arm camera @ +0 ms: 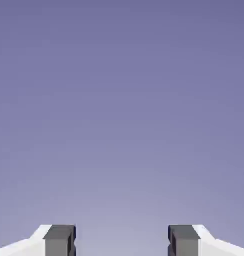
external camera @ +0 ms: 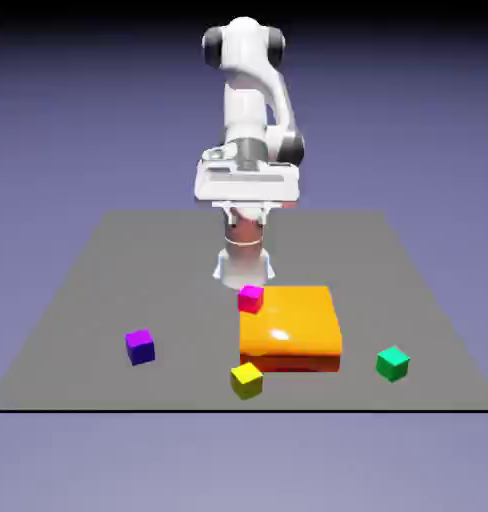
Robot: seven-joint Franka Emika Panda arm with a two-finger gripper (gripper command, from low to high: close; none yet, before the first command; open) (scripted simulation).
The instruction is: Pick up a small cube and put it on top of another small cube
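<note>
The small purple cube (external camera: 140,346) with darker blue-violet sides sits alone on the grey table, toward the exterior view's left. My gripper (external camera: 246,190) hangs high above the table's far middle, well away from every cube. In the hand view the gripper (arm camera: 121,240) is open, its grey fingertips (arm camera: 60,240) stand wide apart, and only the blue-violet backdrop shows between them. No cube or table appears in the hand view.
A large orange slab (external camera: 290,327) lies right of the table's middle. A magenta cube (external camera: 251,298) touches its far left corner and a yellow cube (external camera: 246,379) sits at its near left corner. A green cube (external camera: 392,363) lies to the slab's right.
</note>
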